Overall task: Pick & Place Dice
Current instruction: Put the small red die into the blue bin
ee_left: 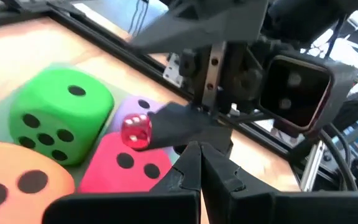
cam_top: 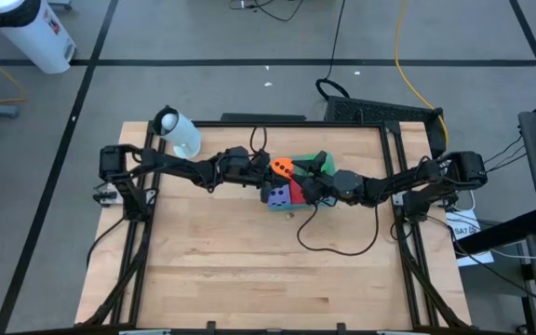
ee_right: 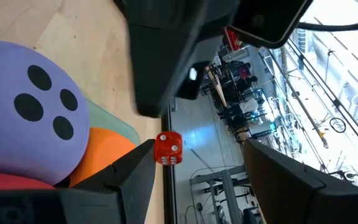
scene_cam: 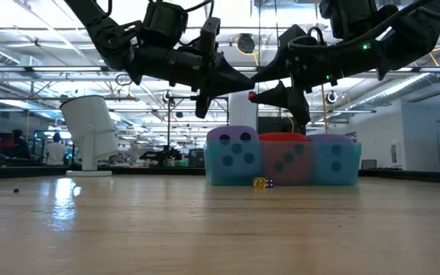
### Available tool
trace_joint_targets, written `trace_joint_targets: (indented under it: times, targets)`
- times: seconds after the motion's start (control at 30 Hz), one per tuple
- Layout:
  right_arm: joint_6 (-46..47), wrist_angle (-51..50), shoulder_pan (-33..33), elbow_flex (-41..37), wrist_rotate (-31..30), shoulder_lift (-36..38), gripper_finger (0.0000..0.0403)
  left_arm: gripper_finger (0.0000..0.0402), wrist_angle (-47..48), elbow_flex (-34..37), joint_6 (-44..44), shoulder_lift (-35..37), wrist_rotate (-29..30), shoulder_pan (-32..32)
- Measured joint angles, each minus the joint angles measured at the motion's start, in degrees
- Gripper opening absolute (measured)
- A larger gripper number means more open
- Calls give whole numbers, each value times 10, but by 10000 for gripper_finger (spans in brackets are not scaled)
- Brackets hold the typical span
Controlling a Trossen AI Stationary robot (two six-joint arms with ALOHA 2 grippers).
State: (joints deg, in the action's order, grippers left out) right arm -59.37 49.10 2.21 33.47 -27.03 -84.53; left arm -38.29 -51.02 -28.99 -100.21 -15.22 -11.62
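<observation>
Small red die [ee_left: 135, 130] up in the air btwn both grippers, over the big foam dice [scene_cam: 283, 159].
L gripper [ee_left: 194, 155] pinched shut on nothing, R gripper [ee_right: 199, 149] spread wide; can't tell what holds it. Next, I think: set it down slow.

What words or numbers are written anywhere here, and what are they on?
Nothing can be read.
White plastic jug on the floor beyond the table: red label, too small to read.
White paper tag beside the table's right edge: print too small to read.
Green foam cube and the other foam dice: black pips only, no numerals.
Left gripper and right gripper, above the dice: no lettering shows.
</observation>
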Motion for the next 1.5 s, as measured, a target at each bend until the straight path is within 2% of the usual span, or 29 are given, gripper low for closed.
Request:
trace_joint_targets:
  times: [0.33, 0.5, 0.63, 0.73, 1.0, 1.17, 1.37, 1.5]
  targets:
    - [-2, -15, -6, 0, -7, 0, 233, 0, 49, -75, 4, -55, -21, -8]
    - [1, -23, -16, 0, -47, 0, 233, 0, 53, -75, 4, -56, -23, -22]
    - [-3, -20, -26, -4, -49, 0, 233, 0, 67, -75, 4, -56, -21, -35]
    - [-3, -22, -31, -5, -73, 0, 234, 0, 72, -75, 6, -56, -23, -39]
    - [-4, -22, -35, -5, -78, 0, 233, 0, 85, -75, 34, -44, -47, -39]
    - [28, -23, -39, -6, -92, 16, 229, 0, 171, -75, 112, 38, -40, -24]
    - [84, -39, -48, -6, -90, 73, 228, 0, 359, -74, 215, 189, 47, 18]
    - [156, -83, -59, -6, -89, 132, 228, 0, 426, -40, 249, 283, 102, 57]
